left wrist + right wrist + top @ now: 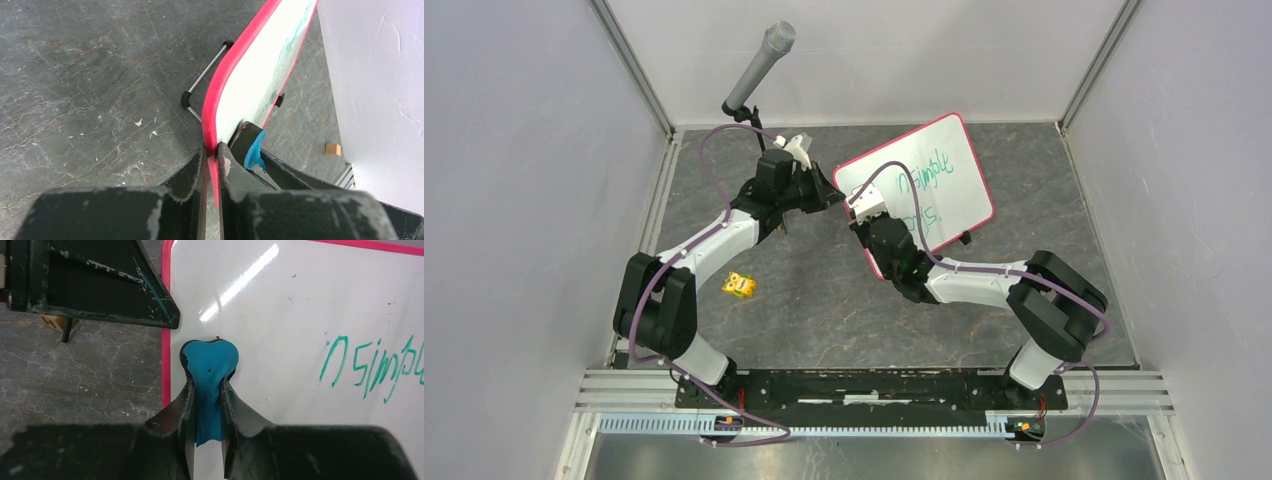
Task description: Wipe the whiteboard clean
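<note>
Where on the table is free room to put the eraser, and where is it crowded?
Bare table lies between the arm bases, right of the yellow block. More lies between the whiteboard and right wall. Crowded: the board's left edge, where the left gripper and right gripper meet.

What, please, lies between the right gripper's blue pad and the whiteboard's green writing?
Nothing but bare whiteboard face between the blue pad and the green writing, per the right wrist view.

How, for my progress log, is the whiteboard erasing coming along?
Done: the left hand clamps the pink frame of the whiteboard, steadying it. In hand: the right hand holds a blue eraser at the blank face near that edge. Left: the green writing looks intact, so nearly all the wiping remains.
</note>
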`<state>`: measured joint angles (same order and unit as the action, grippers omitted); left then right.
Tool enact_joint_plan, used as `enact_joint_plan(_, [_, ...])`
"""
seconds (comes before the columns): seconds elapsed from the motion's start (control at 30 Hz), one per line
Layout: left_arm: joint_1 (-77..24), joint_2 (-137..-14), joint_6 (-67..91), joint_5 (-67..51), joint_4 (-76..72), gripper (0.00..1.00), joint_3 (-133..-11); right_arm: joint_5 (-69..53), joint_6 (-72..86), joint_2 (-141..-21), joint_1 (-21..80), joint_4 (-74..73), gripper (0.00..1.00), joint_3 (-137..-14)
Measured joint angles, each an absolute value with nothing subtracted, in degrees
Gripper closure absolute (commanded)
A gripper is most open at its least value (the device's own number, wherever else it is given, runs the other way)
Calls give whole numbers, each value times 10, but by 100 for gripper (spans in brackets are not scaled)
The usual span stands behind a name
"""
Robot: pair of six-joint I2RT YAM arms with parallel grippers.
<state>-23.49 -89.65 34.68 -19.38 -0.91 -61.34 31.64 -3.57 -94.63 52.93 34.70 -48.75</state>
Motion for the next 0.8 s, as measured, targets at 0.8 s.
enact_joint_plan(0.8, [-237,-896,347,-191,-9,94,-613,288,76,-913,428,355,83,-444])
